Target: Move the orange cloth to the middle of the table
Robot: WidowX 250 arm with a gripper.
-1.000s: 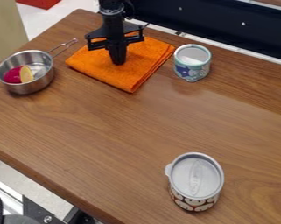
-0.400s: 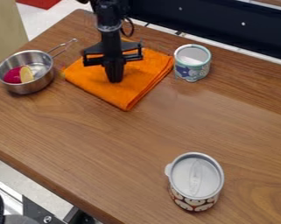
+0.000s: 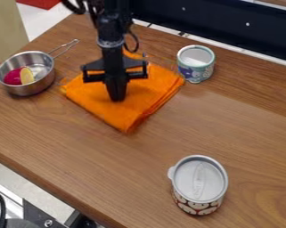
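In the camera view, down on the cloth (image 3: pixel 146 95) with the gripper (image 3: pixel 117 97) — closed, to judge by fingers set together, pointing down. Impossible to tell whether with a fold pinched between or merely pressing. Find the cloth left of the cup (image 3: pixel 196 64) and reaching nearer the camera, right corner just beside it, one corner aimed at the camera. Note roughly equal sides, hence no clear long axis to follow. Place the contact near the middle of the cloth, left of the cup and a little nearer the camera.

Reckon the middle of the table (image 3: pixel 67 138) nearer the camera than the cup and somewhat left of it, so ahead of the cloth's near corner. Apparently midway through the shift, then: next, draw toward the camera with a slight bias to the cup's side, keeping firm contact. Beware of slipping over the fabric or bunching it. Avoid running on into the can (image 3: pixel 199 180), well apart from the cup on the camera's side.
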